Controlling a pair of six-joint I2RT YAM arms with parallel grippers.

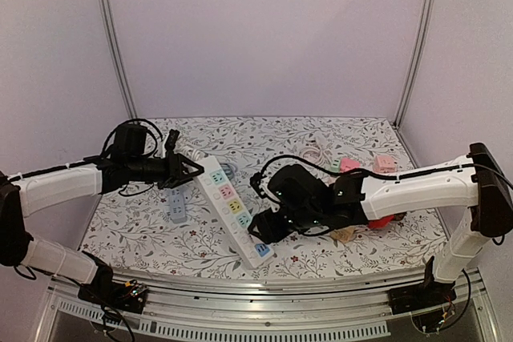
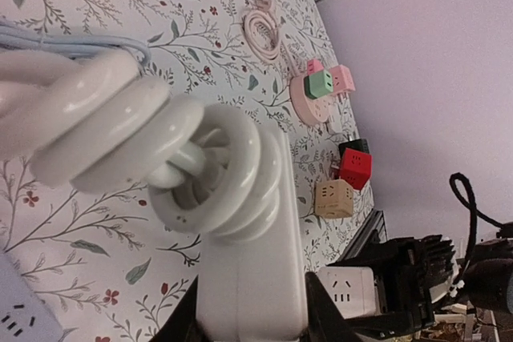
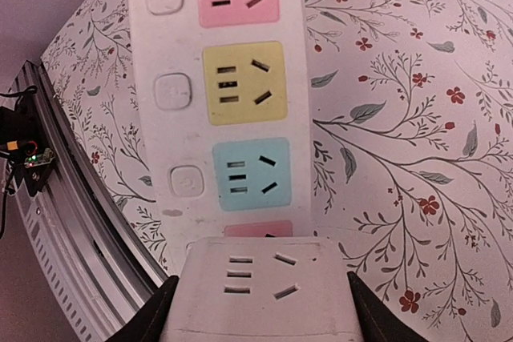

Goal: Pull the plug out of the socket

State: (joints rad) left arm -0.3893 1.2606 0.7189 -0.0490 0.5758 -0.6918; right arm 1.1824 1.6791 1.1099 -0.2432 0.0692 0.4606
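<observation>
- I'm working both arms on this one. The strip is held slantwise above the table, with one tool of mine at each end.
- My left tool is clamping shut on the strip's far end, squeezing both long sides just below the looped cord.
- I'm holding there to pin the strip, so a tug on the plug isn't dragging the whole thing along.
- My right tool is gripping the plug, the white block with its own slots on top, pressed flat on two opposite sides.
- The plug is sitting on the strip just past the blue socket. It is covering all but a pink sliver of the next socket.
- I'm not able to tell whether the pins are fully seated or partway out, because the block is hiding that joint in every view.
- I'm judging this as the pull itself: both grips are set and the plug is not clearly free.
- I'm planning a straight lift away from the strip's face with no twisting, since a tilt could jam the pins.
- I'm watching one risk. My left grip is well apart from the plug, so the strip's near end could be rising with it or levering loose.
</observation>
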